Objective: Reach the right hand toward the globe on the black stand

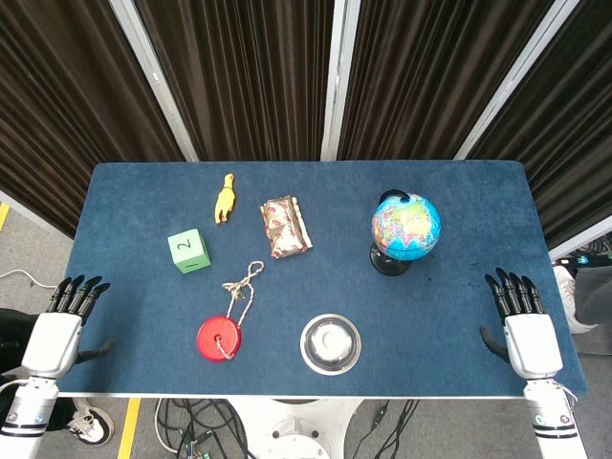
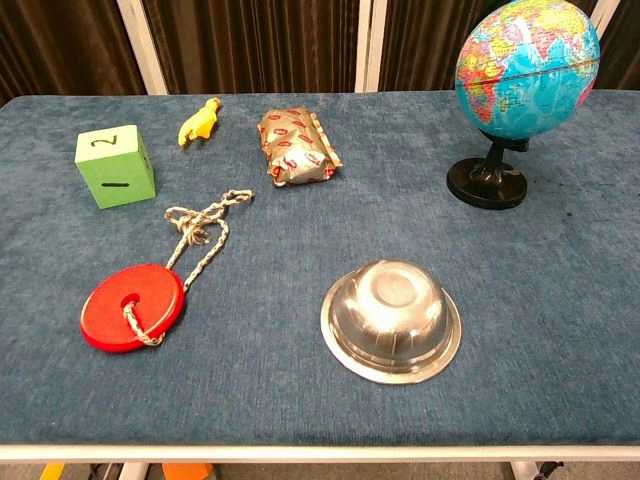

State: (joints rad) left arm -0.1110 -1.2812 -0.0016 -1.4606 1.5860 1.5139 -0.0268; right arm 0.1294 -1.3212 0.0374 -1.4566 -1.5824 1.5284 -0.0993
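A small blue globe (image 1: 405, 227) stands on a round black stand (image 1: 389, 259) on the right half of the blue table (image 1: 143, 316). The chest view shows the same globe (image 2: 527, 66) and its stand (image 2: 486, 183) at the upper right. My right hand (image 1: 521, 311) rests at the table's right front corner, fingers straight and apart, holding nothing, well to the right of the globe and nearer the front. At the left front edge my left hand (image 1: 65, 312) lies open and empty. Neither hand shows in the chest view.
An upturned metal bowl (image 1: 331, 343) sits front centre. A red disc on a rope (image 1: 222, 337), a green numbered cube (image 1: 188, 251), a yellow rubber chicken (image 1: 224, 198) and a foil snack packet (image 1: 285, 227) lie to the globe's left. Dark curtains hang behind.
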